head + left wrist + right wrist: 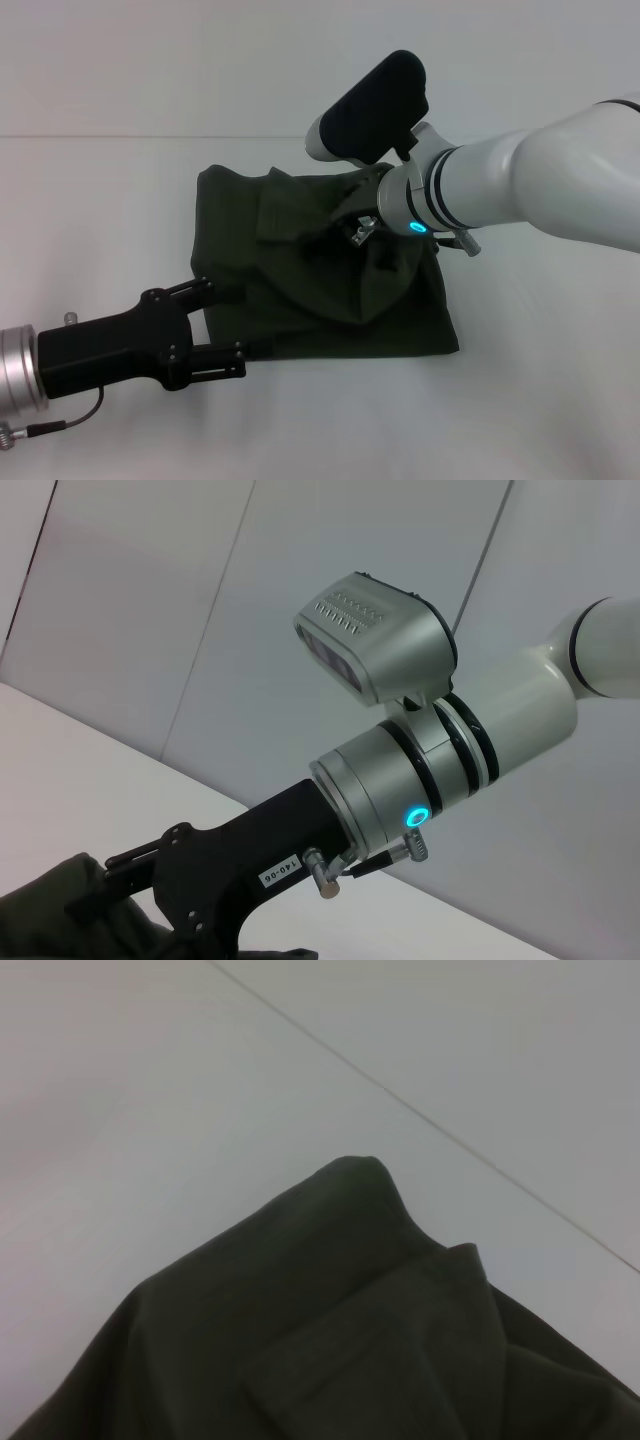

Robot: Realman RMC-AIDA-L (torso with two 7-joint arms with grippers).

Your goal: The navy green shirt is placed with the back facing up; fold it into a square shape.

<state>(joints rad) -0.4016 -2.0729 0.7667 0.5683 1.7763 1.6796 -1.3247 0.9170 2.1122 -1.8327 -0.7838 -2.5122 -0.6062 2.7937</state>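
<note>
The navy green shirt (pixel 300 290) lay on the white surface (pixel 100 200), roughly at the centre of the head view. It was bunched into an uneven, roughly rectangular mass, with loose folds and raised creases across its upper layers. Its near edge ran fairly straight, and its near right corner lay flat on the surface. The far part of the garment was rumpled, with one flap turned over toward the middle.

The left hand (pixel 222 325) reached in from the near left side. Its two black fingers (pixel 190 290) stood apart, one at the shirt's left edge and one along the near left corner, the cloth's margin lying between them. No clamping on the fabric could be confirmed; the hand stood fully open.

The right hand (pixel 335 228) came in from the right, over the upper middle of the shirt. Its black body pressed down among the folds, and dark cloth concealed the fingertips in the head view. The left wrist view showed the right hand (pixel 110 885) with its fingers low against the fabric, their ends sunk in the cloth. They were parted.

The right wrist view showed the shirt (pixel 330 1330) close beneath, with a raised peak of cloth against the pale surface (pixel 150 1080).
</note>
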